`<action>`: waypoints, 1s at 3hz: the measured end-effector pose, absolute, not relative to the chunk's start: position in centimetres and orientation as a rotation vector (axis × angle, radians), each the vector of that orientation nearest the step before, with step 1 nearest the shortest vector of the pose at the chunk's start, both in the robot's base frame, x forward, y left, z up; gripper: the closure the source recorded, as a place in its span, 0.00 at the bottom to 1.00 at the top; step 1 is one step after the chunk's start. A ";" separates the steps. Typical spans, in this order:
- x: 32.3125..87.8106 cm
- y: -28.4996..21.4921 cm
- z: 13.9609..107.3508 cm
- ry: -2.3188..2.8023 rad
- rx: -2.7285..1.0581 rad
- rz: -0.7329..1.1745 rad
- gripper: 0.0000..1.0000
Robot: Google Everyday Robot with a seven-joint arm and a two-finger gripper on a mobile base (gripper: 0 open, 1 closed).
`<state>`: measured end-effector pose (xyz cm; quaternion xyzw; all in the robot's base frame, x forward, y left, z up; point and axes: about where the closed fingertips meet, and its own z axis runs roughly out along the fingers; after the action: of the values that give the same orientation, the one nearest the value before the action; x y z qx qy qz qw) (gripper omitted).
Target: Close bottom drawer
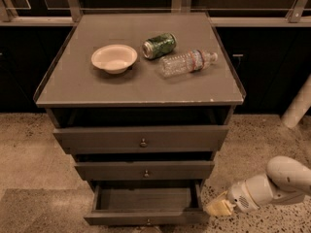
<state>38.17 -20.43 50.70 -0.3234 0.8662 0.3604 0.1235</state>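
The bottom drawer (146, 216) is the lowest of three grey-brown drawers and stands pulled out, its shallow box open and empty, with a small dark knob (148, 222) at the centre of its front. My gripper (217, 208) is at the end of the white arm, low on the right, just beside the drawer's front right corner. It holds nothing that I can see.
The middle drawer (145, 170) and top drawer (141, 139) sit above, also partly out. On the cabinet top (77, 89) lie a white bowl (114, 58), a green can (159, 45) and a clear plastic bottle (187, 62). Speckled floor surrounds the cabinet.
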 end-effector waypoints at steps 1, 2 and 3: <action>37.7 -21.2 43.8 2.558 -0.781 1.199 1.00; 37.4 -20.3 37.8 2.569 -0.675 1.353 1.00; 36.6 -19.6 36.4 2.572 -0.659 1.391 1.00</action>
<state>36.58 -19.60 36.36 -0.2193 0.8558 0.4630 0.0719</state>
